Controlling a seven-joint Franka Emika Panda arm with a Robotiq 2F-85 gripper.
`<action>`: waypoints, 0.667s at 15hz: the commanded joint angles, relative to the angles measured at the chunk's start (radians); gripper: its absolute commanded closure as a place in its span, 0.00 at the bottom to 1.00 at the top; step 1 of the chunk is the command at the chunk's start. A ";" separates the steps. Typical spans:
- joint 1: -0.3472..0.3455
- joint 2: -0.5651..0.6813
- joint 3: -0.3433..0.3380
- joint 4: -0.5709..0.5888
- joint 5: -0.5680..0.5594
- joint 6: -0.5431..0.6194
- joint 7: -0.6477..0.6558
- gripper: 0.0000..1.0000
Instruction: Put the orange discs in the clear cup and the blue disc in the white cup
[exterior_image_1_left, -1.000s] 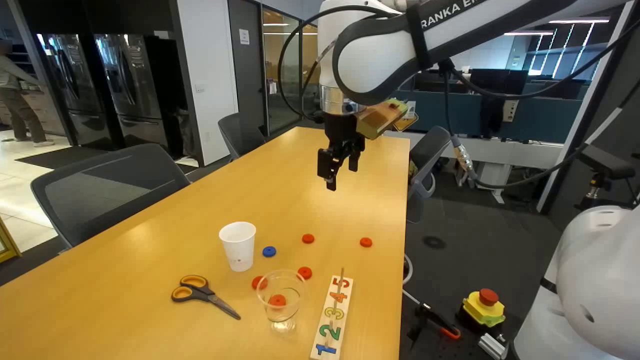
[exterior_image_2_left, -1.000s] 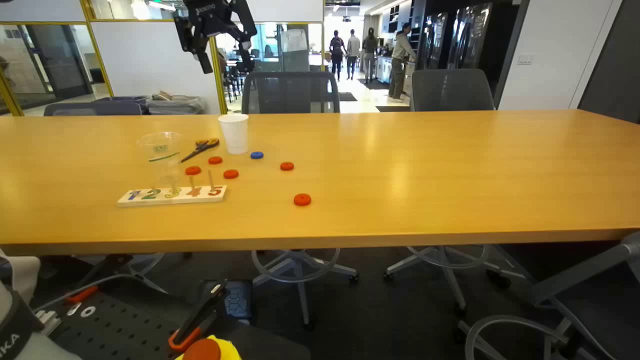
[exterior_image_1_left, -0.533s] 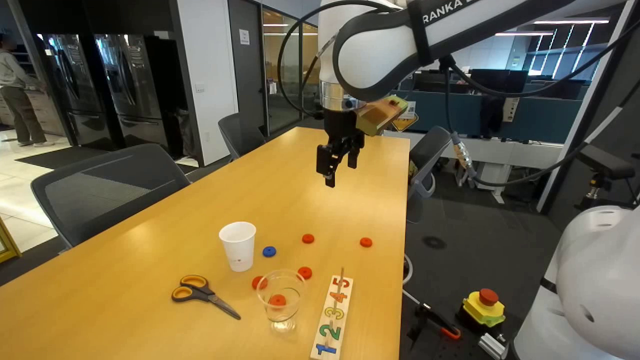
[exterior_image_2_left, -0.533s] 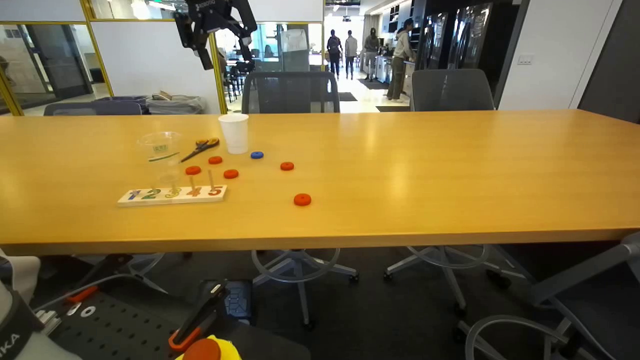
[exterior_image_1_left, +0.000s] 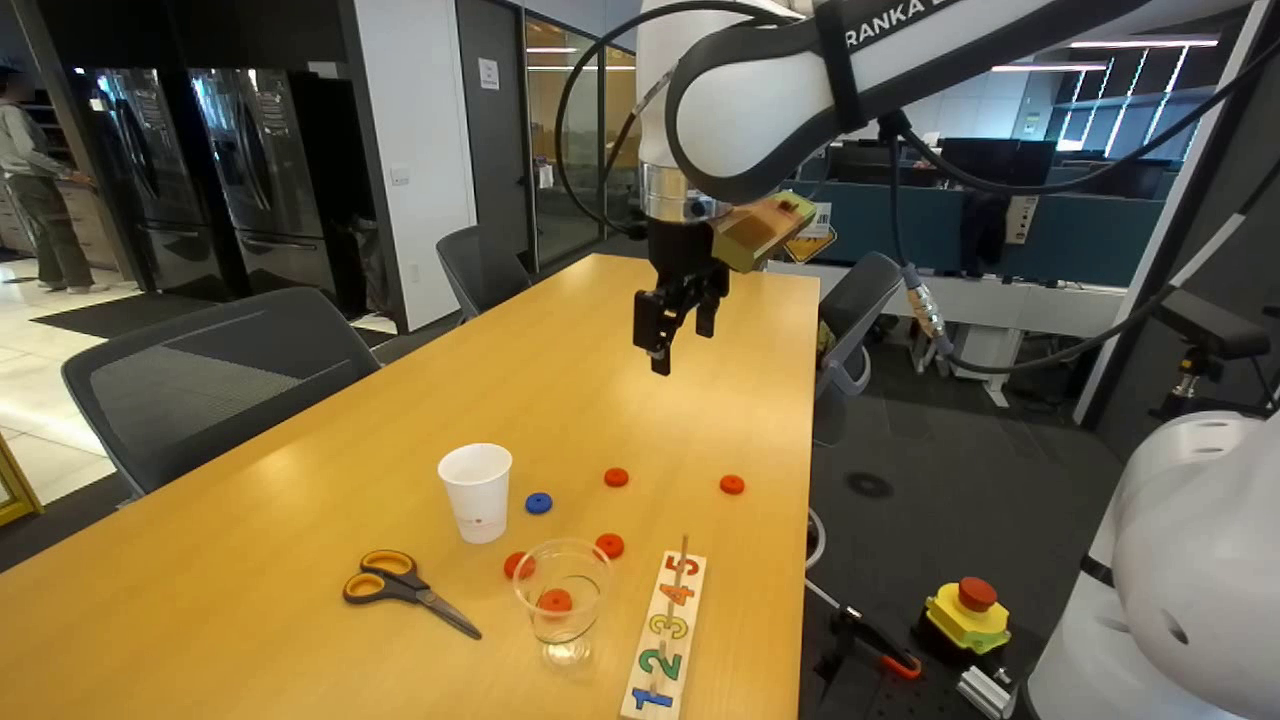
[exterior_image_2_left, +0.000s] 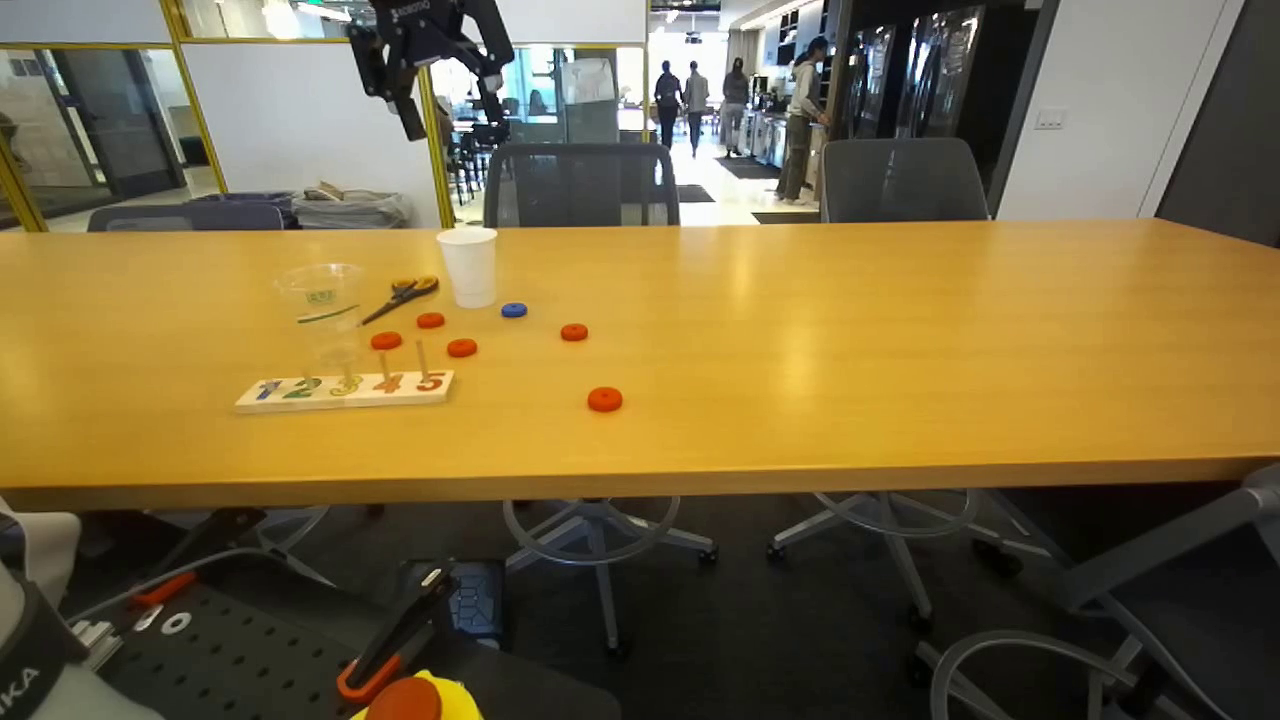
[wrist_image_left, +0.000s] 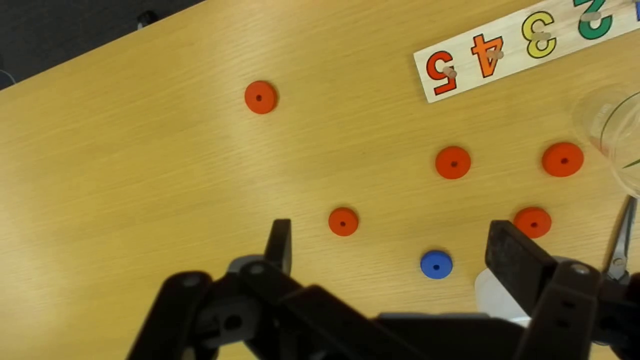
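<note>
Several orange discs lie flat on the table, among them one near the table edge (exterior_image_1_left: 732, 484) and one near the blue disc (exterior_image_1_left: 616, 477). Another disc (exterior_image_1_left: 555, 601) shows through the wall of the clear cup (exterior_image_1_left: 567, 635); the wrist view (wrist_image_left: 563, 159) shows it outside, beside the cup. The blue disc (exterior_image_1_left: 538, 503) lies beside the white cup (exterior_image_1_left: 478, 495). Both cups stand upright; the white cup is partly hidden behind a finger in the wrist view (wrist_image_left: 497, 295). My gripper (exterior_image_1_left: 684, 350) is open and empty, high above the table; it also shows in an exterior view (exterior_image_2_left: 455, 130).
Scissors with orange handles (exterior_image_1_left: 395, 580) lie near the cups. A wooden number board (exterior_image_1_left: 665, 640) with upright pegs stands beside the clear cup near the table edge (exterior_image_2_left: 640, 485). Chairs (exterior_image_1_left: 220, 380) stand around the table.
My gripper has risen very slightly since one second ago and stays still over the last half second. Discs and cups have not moved. People in the background have moved.
</note>
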 joint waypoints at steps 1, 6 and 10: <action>0.014 -0.008 -0.031 -0.018 0.003 0.021 -0.025 0.00; -0.015 0.035 -0.164 -0.097 0.044 0.138 -0.167 0.00; -0.046 0.126 -0.271 -0.145 0.081 0.261 -0.284 0.00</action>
